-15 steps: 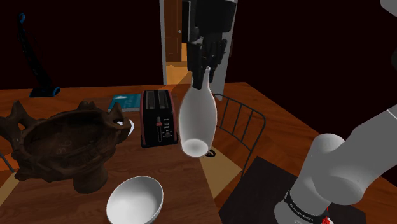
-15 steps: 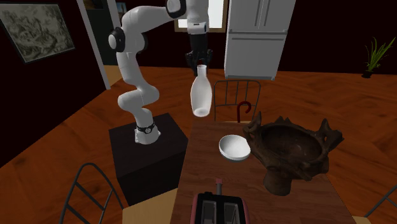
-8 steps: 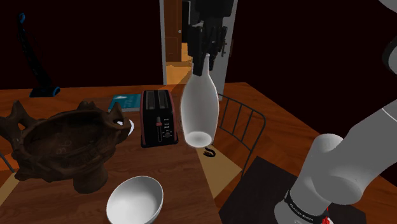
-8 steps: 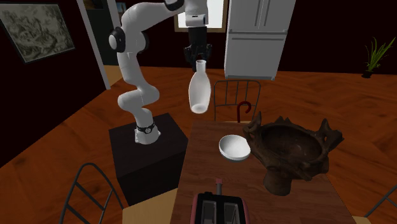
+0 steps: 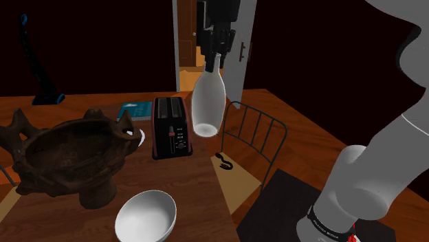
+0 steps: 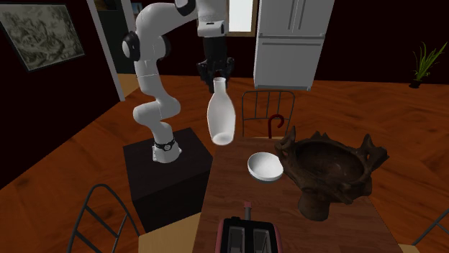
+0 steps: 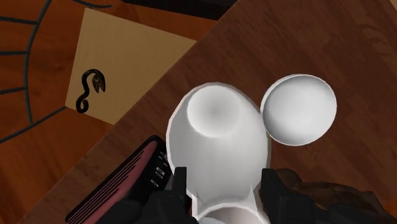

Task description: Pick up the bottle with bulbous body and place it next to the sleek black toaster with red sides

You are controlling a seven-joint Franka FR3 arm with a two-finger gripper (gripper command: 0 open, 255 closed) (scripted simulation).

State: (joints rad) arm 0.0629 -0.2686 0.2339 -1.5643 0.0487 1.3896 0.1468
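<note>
A white bottle with a bulbous body (image 5: 207,103) hangs upright in the air above the table's edge, near the chair. My black gripper (image 5: 213,58) is shut on its neck. From across the table, the bottle (image 6: 221,118) hangs under the gripper (image 6: 218,77), well above the tabletop. In the wrist view the fingers (image 7: 179,184) clasp the bottle (image 7: 219,153) from both sides of the gripper (image 7: 222,181). The black toaster with red sides (image 5: 170,128) stands on the wooden table (image 5: 199,179), just to the shoulder view's left of the bottle. It also appears beneath the hand (image 7: 124,188).
A white bowl (image 5: 145,216) and a dark brown carved vessel (image 5: 65,158) sit on the table nearer the shoulder camera. A wire-backed chair (image 5: 251,134) with a small black hook (image 5: 224,162) on its seat stands beside the table. A teal book (image 5: 135,108) lies behind the toaster.
The gripper has carried the bottle upward and toward the shoulder view's left, closer to the toaster. The grip on the neck is unchanged.
</note>
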